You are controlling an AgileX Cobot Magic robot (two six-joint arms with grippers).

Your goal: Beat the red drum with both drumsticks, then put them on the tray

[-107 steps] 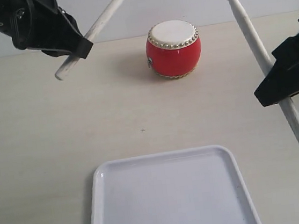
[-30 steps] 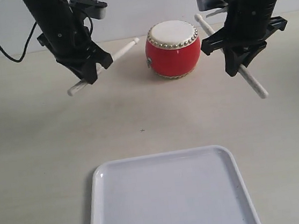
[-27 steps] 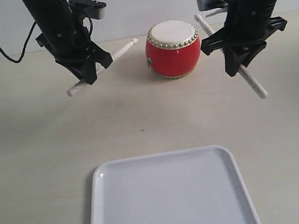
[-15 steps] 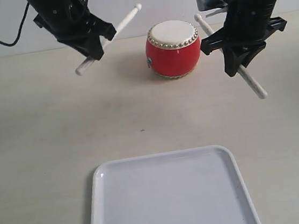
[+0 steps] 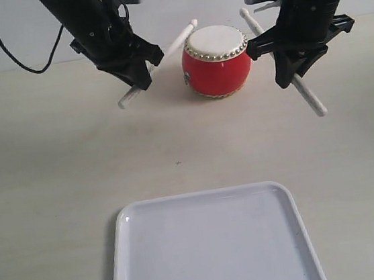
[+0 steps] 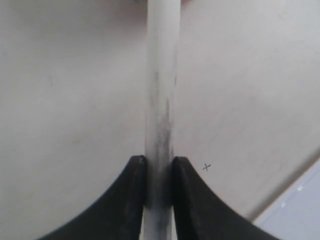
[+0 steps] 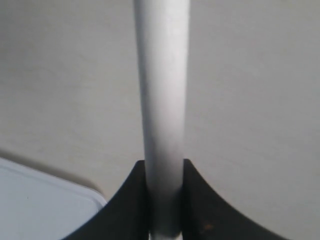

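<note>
- One white tray (image 5: 213, 252) is seen nearest the cam, lying flat on the table (image 5: 43, 183) w/ nothing on it.
- Bare tabletop is seen betw. tray and both arms.
- Left gripper (image 5: 140, 76) is held above the table, left of centre; its jaws are clamped on the left drumstick (image 5: 175, 44), as confirmed in the wrist view, w/ black fingers pressed on both sides of the shaft.
- Left drumstick is tilted, butt end low and pointed outward, tip raised just beside the drum's left rim; contact can't be told.
- Right gripper (image 5: 291, 67) is held right of centre, jaws closed tight on the right drumstick (image 5: 309, 99).
- Right drumstick is slanted, butt low to the right, tip high near the drum's right rim.
- Red drum (image 5: 217, 62) is stood upright farthest back, betw. the two grippers, well apart from the tray.
</note>
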